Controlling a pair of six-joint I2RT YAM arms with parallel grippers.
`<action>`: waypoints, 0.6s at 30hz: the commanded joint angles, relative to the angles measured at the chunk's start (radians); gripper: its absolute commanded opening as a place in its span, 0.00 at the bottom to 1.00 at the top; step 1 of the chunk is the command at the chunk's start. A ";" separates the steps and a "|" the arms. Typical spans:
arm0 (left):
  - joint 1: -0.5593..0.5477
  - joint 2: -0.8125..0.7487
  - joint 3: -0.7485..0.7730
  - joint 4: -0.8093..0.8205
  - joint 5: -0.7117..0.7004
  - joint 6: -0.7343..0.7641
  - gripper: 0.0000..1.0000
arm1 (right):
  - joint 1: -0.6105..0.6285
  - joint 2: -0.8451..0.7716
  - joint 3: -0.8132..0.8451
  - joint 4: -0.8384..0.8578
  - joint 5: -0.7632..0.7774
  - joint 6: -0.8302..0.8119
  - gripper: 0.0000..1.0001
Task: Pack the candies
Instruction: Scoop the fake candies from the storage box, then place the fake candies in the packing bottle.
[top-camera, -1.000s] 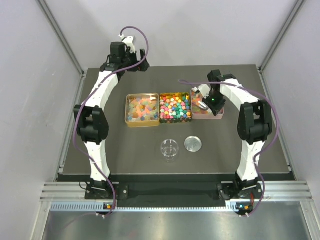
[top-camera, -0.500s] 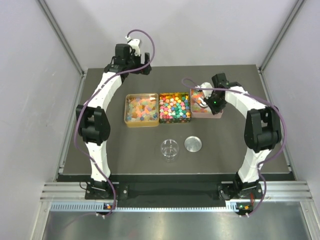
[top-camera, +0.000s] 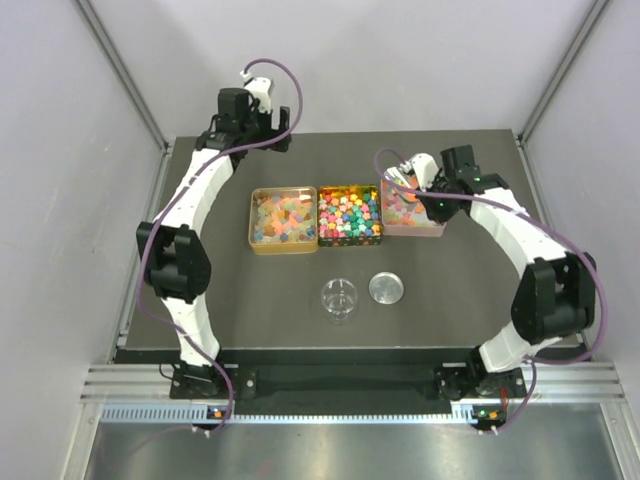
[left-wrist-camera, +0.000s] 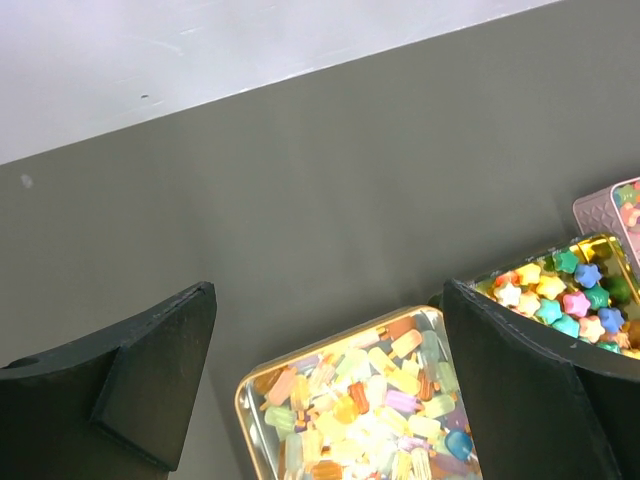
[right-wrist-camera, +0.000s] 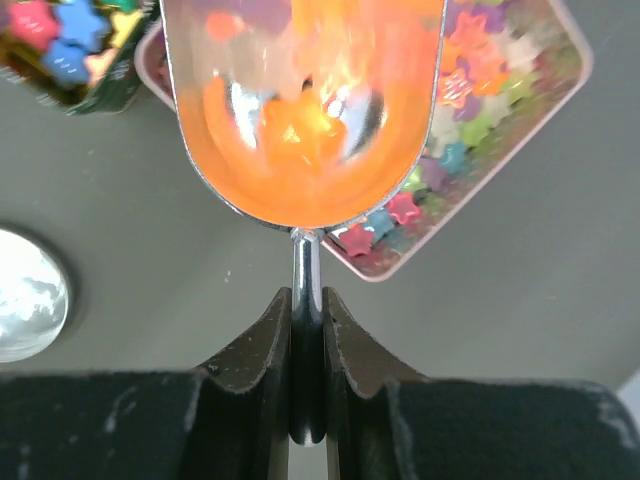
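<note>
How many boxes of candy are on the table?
3, side by side: a gold tin on the left, a dark tin in the middle, and a pink tin on the right, partly under the scoop.

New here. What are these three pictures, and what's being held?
Two robot arms bolted to a table. The wide picture looks down from above; the other two come from cameras on each wrist. On the table: candies in a gold tin, a dark tin and a pink tin, plus a glass jar and a silver lid. The right gripper is shut on the handle of a metal scoop over the pink tin's edge. The left gripper is open and empty, at the table's far edge.
</note>
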 joint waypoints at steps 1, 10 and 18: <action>0.021 -0.130 -0.087 0.056 0.019 0.016 0.99 | -0.005 -0.154 -0.009 -0.051 -0.066 -0.140 0.00; 0.029 -0.368 -0.422 0.177 0.017 -0.039 0.98 | 0.050 -0.277 0.000 -0.388 -0.124 -0.377 0.00; 0.064 -0.509 -0.537 0.173 0.008 -0.019 0.99 | 0.265 -0.270 0.121 -0.591 0.022 -0.521 0.00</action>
